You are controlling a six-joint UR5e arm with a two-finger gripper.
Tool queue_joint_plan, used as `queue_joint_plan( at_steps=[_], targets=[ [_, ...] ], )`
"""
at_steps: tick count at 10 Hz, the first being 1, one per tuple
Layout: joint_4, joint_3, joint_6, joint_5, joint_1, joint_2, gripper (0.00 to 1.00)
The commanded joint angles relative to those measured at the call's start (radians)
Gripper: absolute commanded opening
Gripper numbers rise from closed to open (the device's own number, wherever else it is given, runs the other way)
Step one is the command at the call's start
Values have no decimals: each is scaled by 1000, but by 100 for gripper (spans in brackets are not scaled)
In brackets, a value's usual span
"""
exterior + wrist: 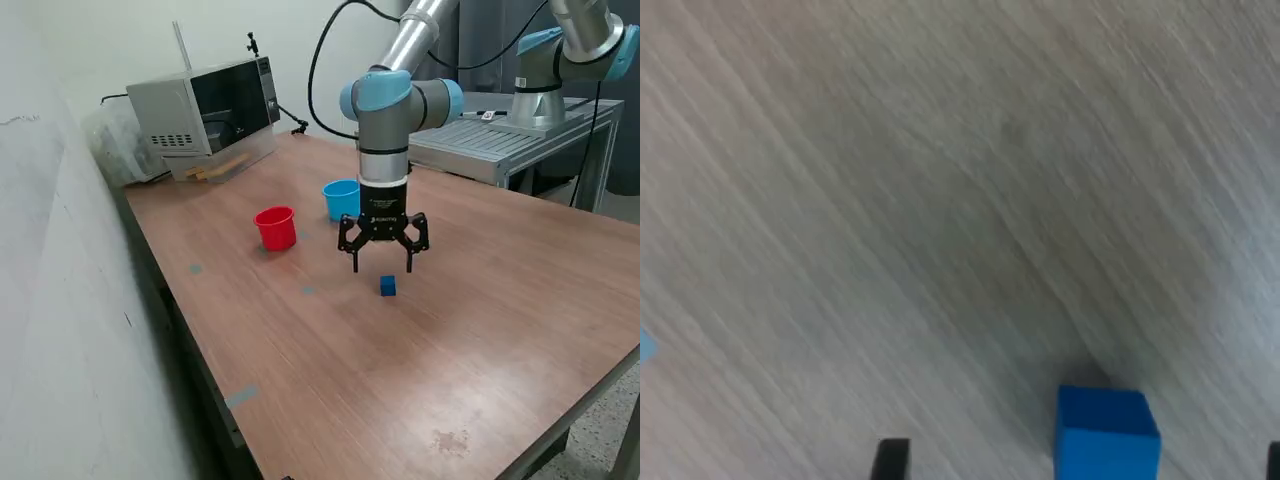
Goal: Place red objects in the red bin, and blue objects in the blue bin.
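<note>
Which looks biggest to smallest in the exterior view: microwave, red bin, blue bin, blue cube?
1. microwave
2. red bin and blue bin: look about alike, not ranked; the arm hides part of the blue one
3. blue cube, clearly smallest

txt: none legible | gripper (382, 262) body – small white print, too blurry to read

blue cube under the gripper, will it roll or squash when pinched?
The blue cube looks solid with flat faces, so it probably sits stable and slides rather than rolls. Being small, it is likely light and may skid on the smooth table if the open gripper closes off-centre.
</note>
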Motion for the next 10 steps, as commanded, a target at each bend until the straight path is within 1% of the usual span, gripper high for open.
queue_joint_plan(
  at_steps=[1,2,5,7,10],
  targets=[
    [-1,3,0,4,1,0,100],
    [0,2,1,4,7,12,0],
    [-1,2,1,6,21,12,0],
    [-1,-1,0,26,22,14,0],
    [-1,-6,0,24,21,17,0]
  ],
)
